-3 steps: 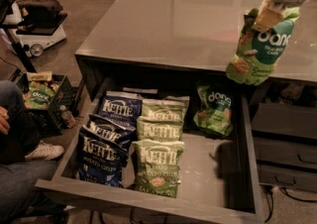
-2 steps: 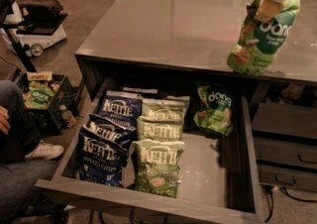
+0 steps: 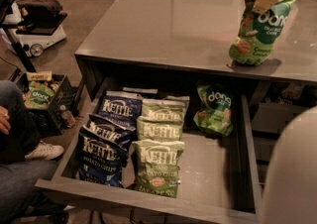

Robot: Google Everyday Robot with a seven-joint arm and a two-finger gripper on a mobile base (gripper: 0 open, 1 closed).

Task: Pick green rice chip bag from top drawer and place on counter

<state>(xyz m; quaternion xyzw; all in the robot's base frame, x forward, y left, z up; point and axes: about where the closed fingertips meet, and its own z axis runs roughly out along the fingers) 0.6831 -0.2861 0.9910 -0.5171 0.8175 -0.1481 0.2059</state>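
Nearest, the wide shallow grey top drawer [image 3: 208,168] is standing pulled open, carrying three dark blue Kettle bags [image 3: 106,151] along its left side and three olive-green Kettle bags [image 3: 158,163] just beside them. Farther back, in its right half, a second bright green pouch [image 3: 214,114] is lying near the rear wall, apart from the others. Beyond the drawer, the large glossy grey-brown table [image 3: 163,25] is stretching away. Near its front right edge, the bright green rice chip bag [image 3: 256,34] with white lettering is standing upright, its bottom seeming to touch the table. Directly above, the claw [image 3: 267,1] is pinching the bag's crumpled top edge, closed tight on it and reaching down from the top right corner.
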